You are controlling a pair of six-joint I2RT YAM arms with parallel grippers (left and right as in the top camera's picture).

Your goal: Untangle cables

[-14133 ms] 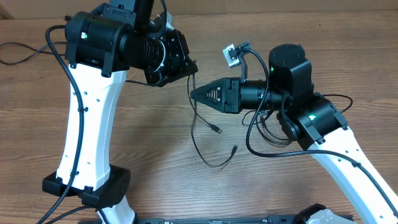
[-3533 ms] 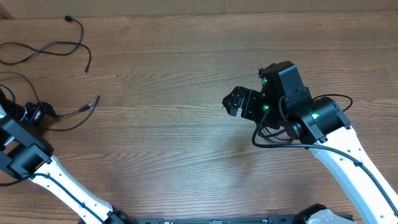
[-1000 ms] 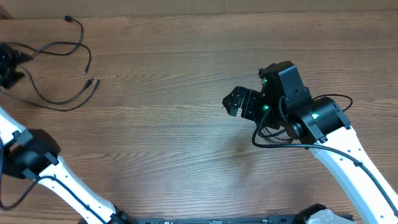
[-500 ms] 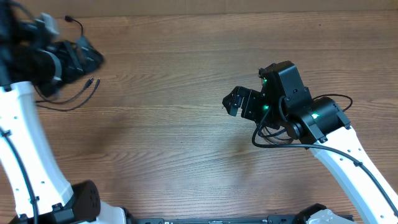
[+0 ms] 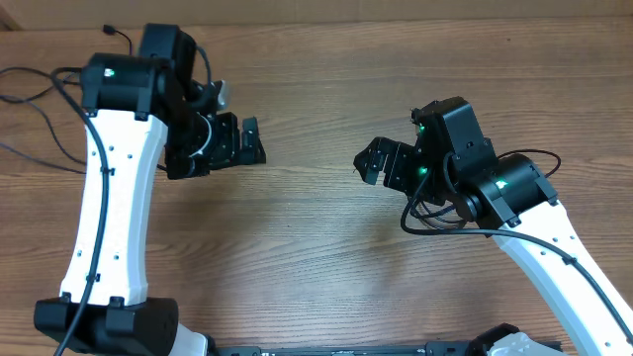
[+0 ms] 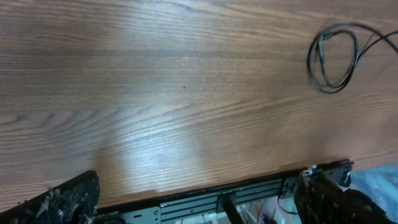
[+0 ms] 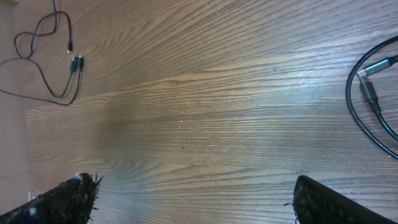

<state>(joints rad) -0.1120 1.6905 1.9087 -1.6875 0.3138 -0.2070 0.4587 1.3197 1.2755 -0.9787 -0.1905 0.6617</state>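
Note:
The cables lie as loose thin black strands at the table's far back left, mostly hidden behind my left arm. In the right wrist view the cables show far off at the upper left, plug ends side by side. My left gripper hangs over bare wood left of centre, pointing right, open with nothing between its fingers. In its own wrist view the left gripper stands wide apart above the table's front edge. My right gripper faces it from the right, open and empty; the right gripper sees wood and cables.
A thin black wire loop lies on the table by the right arm; the same kind of loop appears in the left wrist view and, with a silver plug, as a loop at the right wrist view's edge. A metal rail runs below the table's front edge.
My left arm has swung from the cables at the far left to left of centre, and its gripper has opened, leaving the cables behind. The right arm has also moved.

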